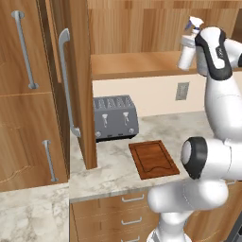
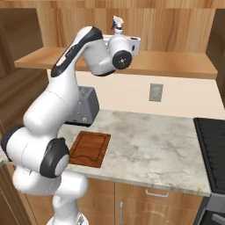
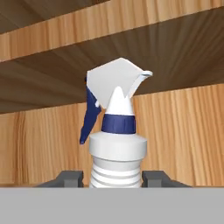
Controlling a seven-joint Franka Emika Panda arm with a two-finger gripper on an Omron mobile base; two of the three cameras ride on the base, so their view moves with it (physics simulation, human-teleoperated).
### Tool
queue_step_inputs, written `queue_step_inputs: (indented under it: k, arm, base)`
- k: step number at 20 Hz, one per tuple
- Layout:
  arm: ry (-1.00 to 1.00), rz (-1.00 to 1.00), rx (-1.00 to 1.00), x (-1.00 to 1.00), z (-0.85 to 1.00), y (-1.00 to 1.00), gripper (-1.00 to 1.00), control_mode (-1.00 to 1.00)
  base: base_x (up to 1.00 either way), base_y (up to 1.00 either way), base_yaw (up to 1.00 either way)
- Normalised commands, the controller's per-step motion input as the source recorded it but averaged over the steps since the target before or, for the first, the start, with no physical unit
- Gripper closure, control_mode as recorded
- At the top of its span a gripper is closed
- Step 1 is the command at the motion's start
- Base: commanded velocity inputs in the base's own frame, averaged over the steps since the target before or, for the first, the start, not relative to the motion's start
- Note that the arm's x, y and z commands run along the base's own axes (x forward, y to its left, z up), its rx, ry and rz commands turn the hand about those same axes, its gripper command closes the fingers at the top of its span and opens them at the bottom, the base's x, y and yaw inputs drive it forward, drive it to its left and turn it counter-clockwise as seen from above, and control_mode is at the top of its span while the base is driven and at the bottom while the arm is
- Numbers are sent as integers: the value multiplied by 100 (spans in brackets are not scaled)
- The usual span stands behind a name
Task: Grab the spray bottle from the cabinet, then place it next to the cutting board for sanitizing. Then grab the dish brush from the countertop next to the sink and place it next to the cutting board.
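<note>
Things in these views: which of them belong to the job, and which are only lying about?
Job:
spray bottle, between the gripper fingers
cabinet, door open
cutting board
countertop

Lying about:
toaster
wall outlet
stove
tall cupboard

There is one spray bottle (image 3: 117, 131), one cutting board (image 1: 153, 159) and one toaster (image 1: 115, 116). One wall outlet (image 2: 155, 92) shows.

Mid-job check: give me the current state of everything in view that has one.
spray bottle: upright, between the fingertips, at the cabinet shelf.
gripper: fingers on both sides of the bottle; contact unclear.
cabinet: door open.
cutting board: flat on the countertop, bare.
toaster: slots empty.
</note>
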Motion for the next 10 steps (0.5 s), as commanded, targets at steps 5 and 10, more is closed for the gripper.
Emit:
queue_step_inputs:
  k: [5,10]
  arm:
    - [-17,0,13,-100,0,0,100,-100]
    - [-14,0,1,-100,2,-11,100,-100]
  base:
    - [0,0,0]
    - [0,0,0]
